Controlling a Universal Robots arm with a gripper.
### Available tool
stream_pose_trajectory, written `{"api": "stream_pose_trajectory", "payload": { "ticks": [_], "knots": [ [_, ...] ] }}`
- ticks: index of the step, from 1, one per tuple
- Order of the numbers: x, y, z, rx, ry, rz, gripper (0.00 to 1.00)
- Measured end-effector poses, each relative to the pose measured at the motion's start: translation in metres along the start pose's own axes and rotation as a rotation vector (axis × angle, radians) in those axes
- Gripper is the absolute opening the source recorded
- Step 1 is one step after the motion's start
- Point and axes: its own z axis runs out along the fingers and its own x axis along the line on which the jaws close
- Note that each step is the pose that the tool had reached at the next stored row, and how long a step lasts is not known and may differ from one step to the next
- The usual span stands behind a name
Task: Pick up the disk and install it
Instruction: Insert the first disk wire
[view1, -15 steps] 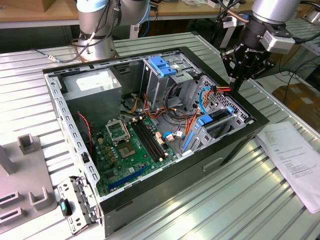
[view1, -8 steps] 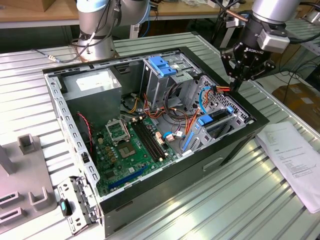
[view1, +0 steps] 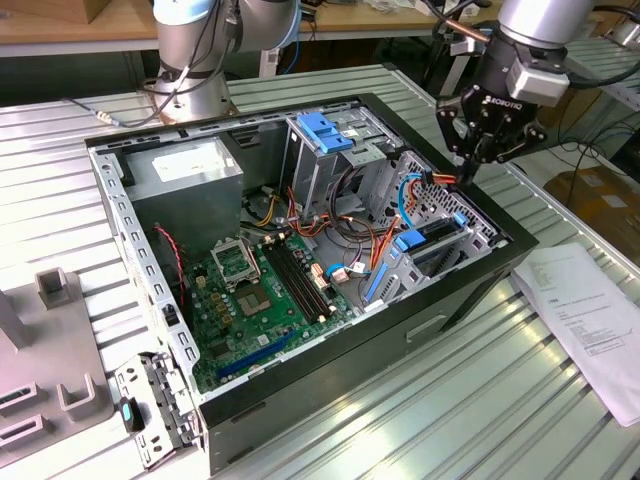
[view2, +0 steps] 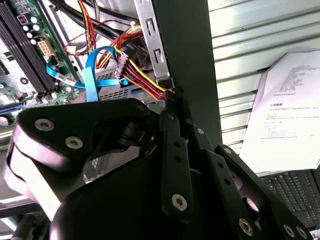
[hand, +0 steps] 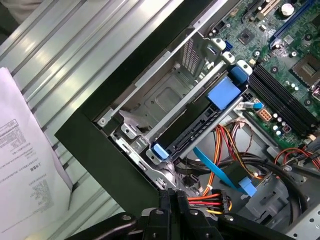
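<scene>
Disk in the drive cage inside the open computer case

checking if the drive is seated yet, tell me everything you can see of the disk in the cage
The disk shows edge-on as a flat dark slab, slid into a bay of the grey metal drive cage at the case's corner. Light blue plastic tabs sit at both ends of its visible edge. The cage holds it, and its label is hidden. The end effector hovers near it, not touching.
</scene>
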Motion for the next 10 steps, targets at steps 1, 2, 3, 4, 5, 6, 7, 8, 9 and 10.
{"api": "stream_pose_trajectory", "payload": {
  "ticks": [1,2,3,4,5,6,7,8,9,10],
  "knots": [
    [-0.0001,0.0000,0.0001,-0.0013,-0.0005,0.017,0.17],
    [-0.0001,0.0001,0.0002,-0.0031,-0.0010,0.038,0.17],
    [-0.0002,0.0000,0.0003,-0.0046,-0.0014,0.056,0.17],
    [-0.0002,0.0000,0.0003,-0.0060,-0.0017,0.072,0.17],
    [-0.0002,0.0000,0.0005,-0.0082,-0.0025,0.100,0.17],
    [-0.0002,0.0000,0.0007,-0.0102,-0.0033,0.127,0.17],
    [-0.0002,0.0000,0.0007,-0.0115,-0.0036,0.142,0.17],
    [-0.0002,0.0000,0.0009,-0.0137,-0.0044,0.170,0.17],
    [-0.0002,0.0000,0.0010,-0.0155,-0.0051,0.193,0.17],
    [-0.0002,0.0000,0.0011,-0.0168,-0.0055,0.209,0.17]
  ]
}}
